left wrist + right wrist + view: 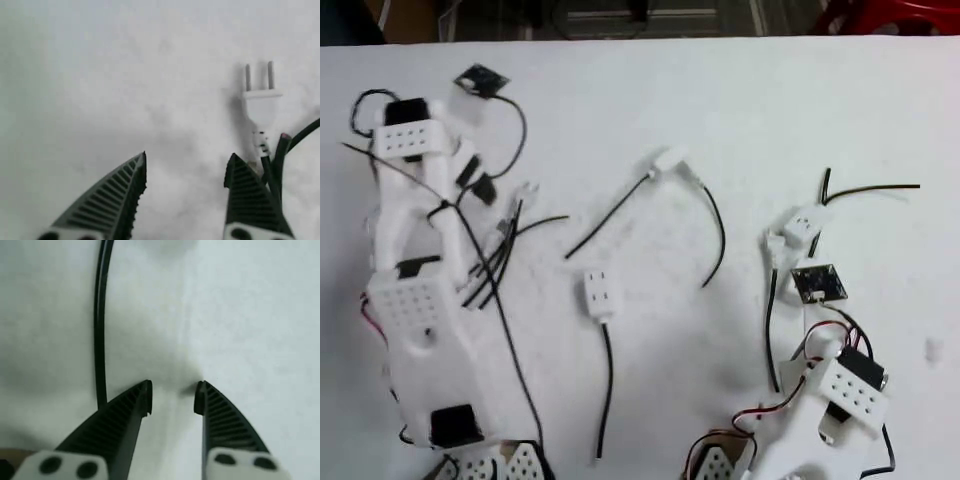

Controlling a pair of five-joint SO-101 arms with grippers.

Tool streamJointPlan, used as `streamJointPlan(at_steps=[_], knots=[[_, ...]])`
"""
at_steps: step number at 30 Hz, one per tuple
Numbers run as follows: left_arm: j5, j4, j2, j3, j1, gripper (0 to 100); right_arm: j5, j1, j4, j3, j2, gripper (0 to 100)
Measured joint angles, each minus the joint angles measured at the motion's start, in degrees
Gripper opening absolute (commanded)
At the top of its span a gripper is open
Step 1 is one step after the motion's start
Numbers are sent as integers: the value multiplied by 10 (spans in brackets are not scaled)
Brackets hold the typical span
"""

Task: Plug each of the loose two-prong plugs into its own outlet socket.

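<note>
Ribbed black fingers [117, 200] of left gripper [187, 156] spread wide over white table [100, 75], with white two-prong plug [261, 102] lying flat just beyond one fingertip, prongs pointing away, black cord [266, 167] running past that fingertip. Right gripper [174, 385] with jaws moderately parted and holding nothing, beside black cable [101, 315] on the table. From above: outlet socket [599, 290] near the table's middle, lead [606, 390] trailing toward the near edge; second plug [670, 160] farther back, well apart from it; left arm [415, 300] along the left edge, right arm [840, 400] toward the near right corner.
</note>
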State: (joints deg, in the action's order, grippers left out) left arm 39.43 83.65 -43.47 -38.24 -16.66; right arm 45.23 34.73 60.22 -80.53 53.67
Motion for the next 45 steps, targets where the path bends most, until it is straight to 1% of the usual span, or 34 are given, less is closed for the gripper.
streamJointPlan(at_steps=[7, 19, 24, 28, 31, 35, 41, 45], knots=[[0, 29, -68, -99, 52, 270, 0, 0, 0, 0, 0, 152], [2, 40, -179, -244, 80, 270, 0, 0, 0, 0, 0, 152], [0, 78, -229, -303, 95, 270, 0, 0, 0, 0, 0, 152], [0, 132, -244, -353, 98, 270, 0, 0, 0, 0, 0, 152], [0, 152, -243, -390, 100, 270, 0, 0, 0, 0, 0, 152], [0, 156, -246, -392, 100, 269, 0, 0, 0, 0, 0, 152], [0, 128, -246, -340, 100, 268, 0, 0, 0, 0, 0, 152], [0, 127, -246, -337, 100, 268, 0, 0, 0, 0, 0, 152]])
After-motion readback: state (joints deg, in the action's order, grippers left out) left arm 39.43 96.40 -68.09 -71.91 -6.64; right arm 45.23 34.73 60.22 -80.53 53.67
